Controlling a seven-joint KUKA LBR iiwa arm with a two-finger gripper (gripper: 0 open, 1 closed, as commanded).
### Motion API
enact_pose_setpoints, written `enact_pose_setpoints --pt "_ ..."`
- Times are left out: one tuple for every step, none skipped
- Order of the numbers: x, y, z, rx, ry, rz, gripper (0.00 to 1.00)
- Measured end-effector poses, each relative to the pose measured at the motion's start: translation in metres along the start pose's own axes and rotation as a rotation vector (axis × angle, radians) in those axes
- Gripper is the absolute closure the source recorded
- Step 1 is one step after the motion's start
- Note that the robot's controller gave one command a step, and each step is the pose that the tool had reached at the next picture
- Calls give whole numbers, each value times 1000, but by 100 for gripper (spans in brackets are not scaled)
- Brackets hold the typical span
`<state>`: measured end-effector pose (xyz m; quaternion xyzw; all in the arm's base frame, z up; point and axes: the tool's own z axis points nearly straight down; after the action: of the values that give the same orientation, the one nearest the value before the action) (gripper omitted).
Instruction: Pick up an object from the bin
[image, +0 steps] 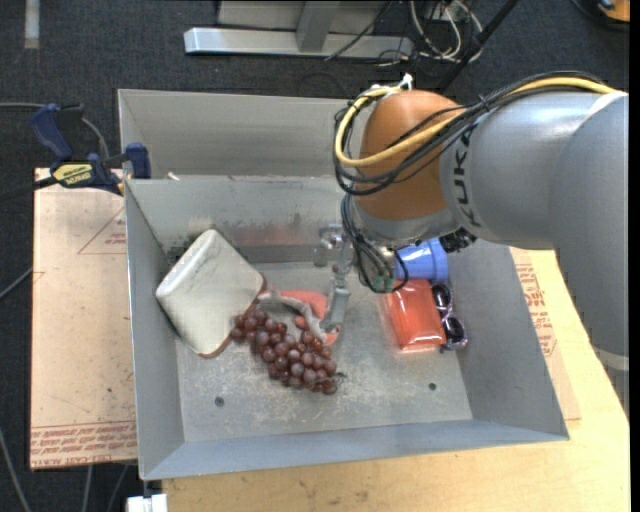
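1. Camera view showed the grapes (290, 355), a dark red bunch, lying at the middle of the bin (330, 415), toward its near wall.
2. The bunch looked like a light plastic toy. Its round, smooth berries would likely slip, and they seemed loosely joined, so the cluster could sag or swing when lifted.
3. A hold across a few berries at the upper right edge seemed soundest, or on a stem if one lay there. No stem could be made out.
4. The gripper (330, 322) hung low at that upper right edge. Whether its tip touched the berries or stood just above them could not be told.
5. Whether the gripper was wide or narrow could not be told either, and nothing was seen held in it.
6. A flat red scrap (298, 299) lay just beside the tip, touching the bunch's top. It might be caught by mistake.
7. A pale block (207, 290) leaned tilted against the bunch's left side.
8. Well to the right lay an orange pad (413, 318), with a blue cup (425, 262) behind it and dark glasses (452, 325) at its right edge.
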<state>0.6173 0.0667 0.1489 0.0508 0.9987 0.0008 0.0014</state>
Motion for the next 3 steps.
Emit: enact_pose_setpoints --pt "22 17 15 1 5 -41 0" --pt "37 23 8 -1 0 101 0" --pt "55 28 51 -3 -4 78 0"
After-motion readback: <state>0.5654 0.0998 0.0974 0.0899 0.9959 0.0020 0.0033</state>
